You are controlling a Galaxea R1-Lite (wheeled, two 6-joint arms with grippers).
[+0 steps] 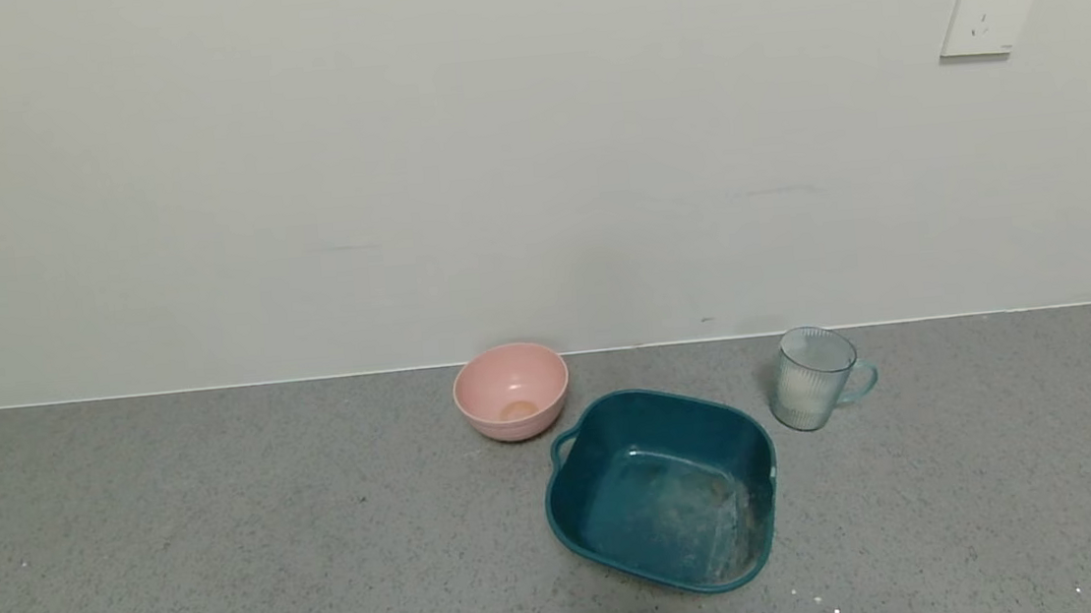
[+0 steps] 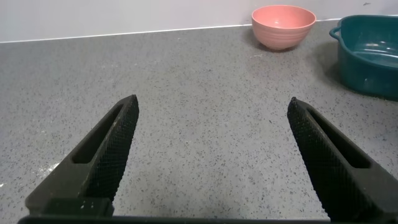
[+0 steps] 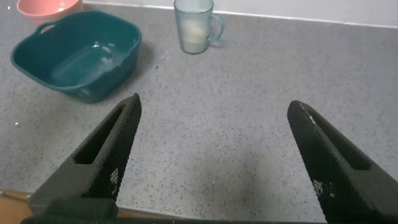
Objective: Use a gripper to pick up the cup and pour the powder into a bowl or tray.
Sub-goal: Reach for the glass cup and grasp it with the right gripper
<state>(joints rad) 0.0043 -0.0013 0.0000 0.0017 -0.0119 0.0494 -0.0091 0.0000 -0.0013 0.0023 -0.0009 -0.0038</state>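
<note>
The ribbed pale blue-green cup (image 1: 814,378) stands upright on the grey counter near the wall, handle to the right, with off-white powder (image 1: 802,393) in it. It also shows in the right wrist view (image 3: 195,25). The dark teal tub (image 1: 662,490) sits left of it and nearer, with faint powder traces inside; the right wrist view (image 3: 74,55) and the left wrist view (image 2: 373,53) show it too. Neither arm shows in the head view. My left gripper (image 2: 212,106) and right gripper (image 3: 214,102) are both open and empty above bare counter, short of the objects.
A round pink bowl (image 1: 511,390) stands by the wall left of the tub, also in the left wrist view (image 2: 283,26). A white wall socket (image 1: 990,10) is at upper right. A few white specks (image 1: 818,601) lie on the counter in front of the tub.
</note>
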